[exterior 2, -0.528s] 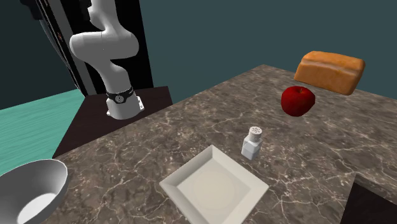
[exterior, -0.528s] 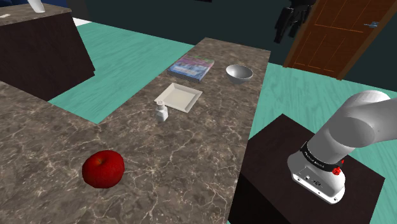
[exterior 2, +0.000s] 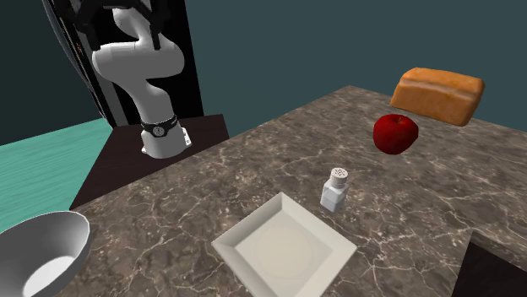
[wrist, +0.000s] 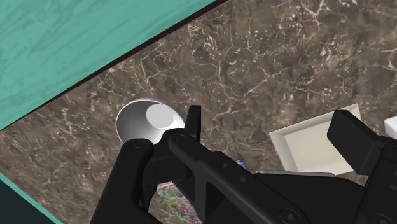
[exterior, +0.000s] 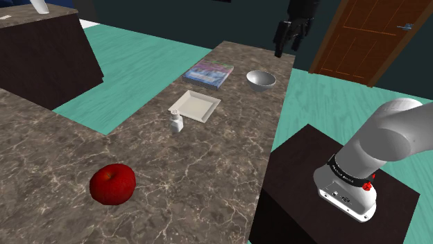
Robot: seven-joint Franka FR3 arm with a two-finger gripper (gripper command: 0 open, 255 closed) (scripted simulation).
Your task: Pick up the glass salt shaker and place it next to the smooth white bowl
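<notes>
— Which step are we in?
— The approach, I think. My pincer hangs high over the far end of the surface, spread and empty. The shaker stands upright just beside the plate, well apart from the bowl.
— And next?
— I must cross over the plate and descend around the shaker.
— Anything changed?
— The pincer has swung toward the shoulder view's left. The things did not move.
</notes>
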